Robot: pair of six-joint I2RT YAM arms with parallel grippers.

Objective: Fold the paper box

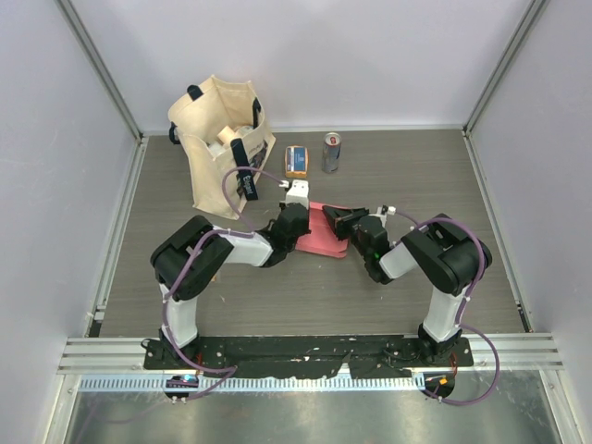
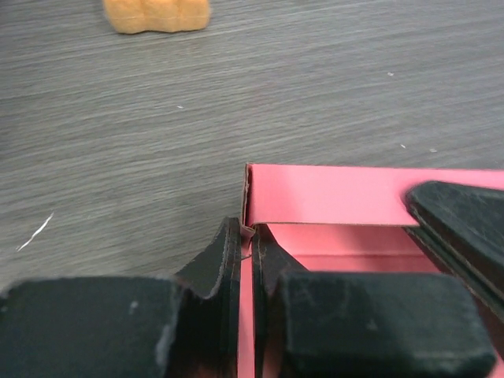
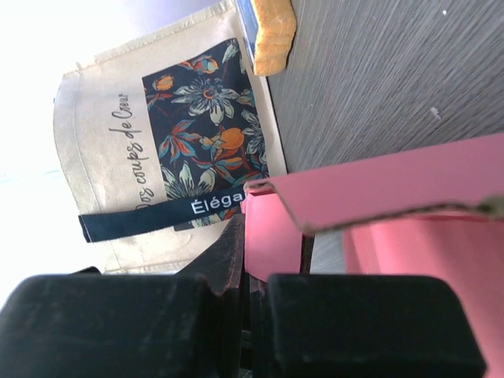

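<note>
The paper box (image 1: pixel 326 239) lies mid-worktop between the two arms, partly raised, with one pink wall standing at its back edge. The left gripper (image 2: pixel 246 256) is clenched on that wall's corner, and the right gripper (image 3: pixel 272 256) is clamped on the same side, a little to the right. Bare worktop (image 1: pixel 416 176) runs to the right and toward the arm bases. Behind, near the box, stand an orange-and-blue packet (image 1: pixel 296 161) and a can (image 1: pixel 331 153). A beige tote bag (image 1: pixel 222 139) crowds the far left.

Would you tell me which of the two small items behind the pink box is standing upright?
The silver can, right of the orange-and-blue packet, which lies flat.
</note>
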